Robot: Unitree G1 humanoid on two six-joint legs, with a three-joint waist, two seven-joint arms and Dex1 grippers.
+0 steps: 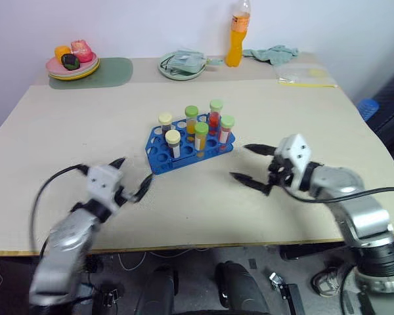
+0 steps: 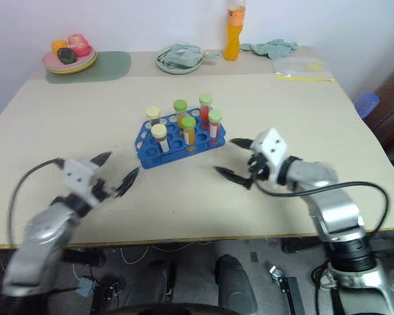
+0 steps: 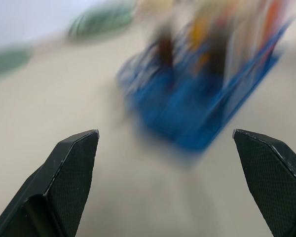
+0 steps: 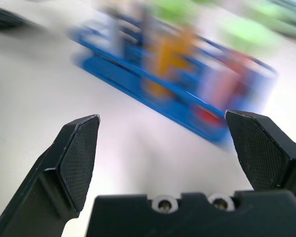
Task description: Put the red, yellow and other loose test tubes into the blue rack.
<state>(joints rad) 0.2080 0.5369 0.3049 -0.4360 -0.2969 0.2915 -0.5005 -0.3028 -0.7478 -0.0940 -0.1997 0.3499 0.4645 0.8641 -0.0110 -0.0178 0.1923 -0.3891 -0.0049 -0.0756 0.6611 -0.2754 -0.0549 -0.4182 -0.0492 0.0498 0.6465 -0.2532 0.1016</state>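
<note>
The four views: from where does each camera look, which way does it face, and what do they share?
Left eye view: from the head, forward and down over the table; both arms show, left end effector and right end effector open, either side of the blue rack holding capped test tubes.
Right eye view: same head camera's other eye, same scene.
Left wrist view: along the left end effector's open fingers toward the rack.
Right wrist view: along the right end effector's open fingers, rack ahead.
Shared: all four see the rack.

left end effector [image 1: 130, 177]: fingers spread, empty | right end effector [image 1: 253, 167]: fingers spread, empty
</note>
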